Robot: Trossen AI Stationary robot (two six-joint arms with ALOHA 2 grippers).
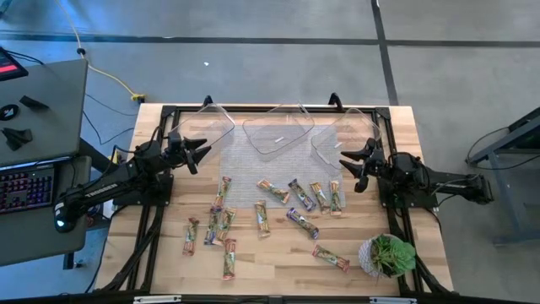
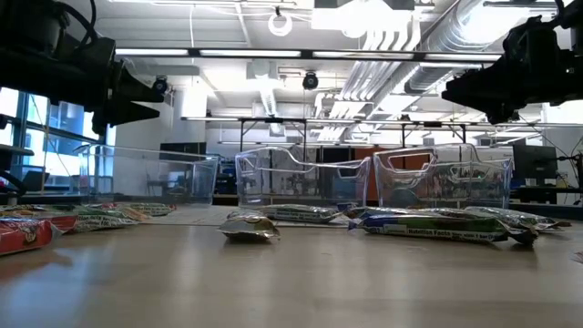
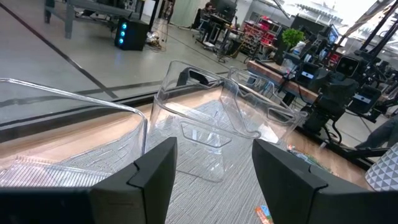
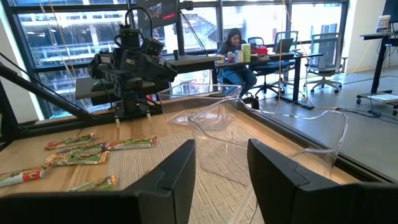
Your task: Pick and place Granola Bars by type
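Both grippers are empty and hang above the table, each beside the row of three clear tubs. The left gripper (image 1: 198, 154) is just beside the left tub (image 1: 208, 127), with its fingers (image 3: 155, 171) partly open and touching nothing. The right gripper (image 1: 353, 166) is just beside the right tub (image 1: 350, 135), with its fingers (image 4: 180, 168) parted and nothing between them.

From the tubs, the granola bars (image 1: 278, 211) lie scattered toward the front edge of the table, all flat, none in a tub yet. The nearest bar to the left gripper seems to be the one (image 1: 223, 192) a little to the front of the left tub; its long axis runs roughly front to back. The right gripper is nearer to the cluster (image 1: 316, 196) in front of the right tub, also lying mostly front to back. So each arm must go down and toward the front, away from the tubs. I judge the sorting has not begun.

A small potted plant (image 1: 388, 255) stands at the front right corner, well apart from the tubs.
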